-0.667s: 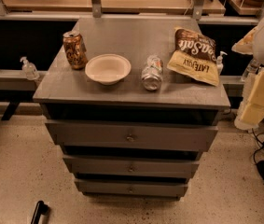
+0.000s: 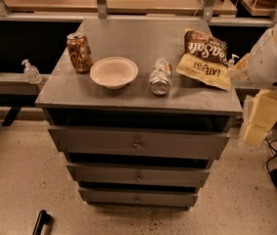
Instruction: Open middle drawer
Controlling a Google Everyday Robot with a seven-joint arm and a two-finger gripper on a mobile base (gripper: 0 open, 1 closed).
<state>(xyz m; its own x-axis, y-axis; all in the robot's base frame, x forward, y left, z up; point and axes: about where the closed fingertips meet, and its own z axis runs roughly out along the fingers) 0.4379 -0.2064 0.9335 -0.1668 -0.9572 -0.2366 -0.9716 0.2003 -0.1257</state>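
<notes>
The robot's pale cream tool (image 2: pixel 258 117) is hanging just off the right edge of the grey cabinet surface (image 2: pixel 128 97), well apart from every drawer; it is wide open. Since a moment ago it is shifting downward, and nothing else is moving. The grey, flat-fronted middle drawer (image 2: pixel 103 174), with its small round knob (image 2: pixel 138 176), is staying shut between the top front (image 2: pixel 94 142) and bottom front (image 2: pixel 108 197), so the reach is probably only beginning.
</notes>
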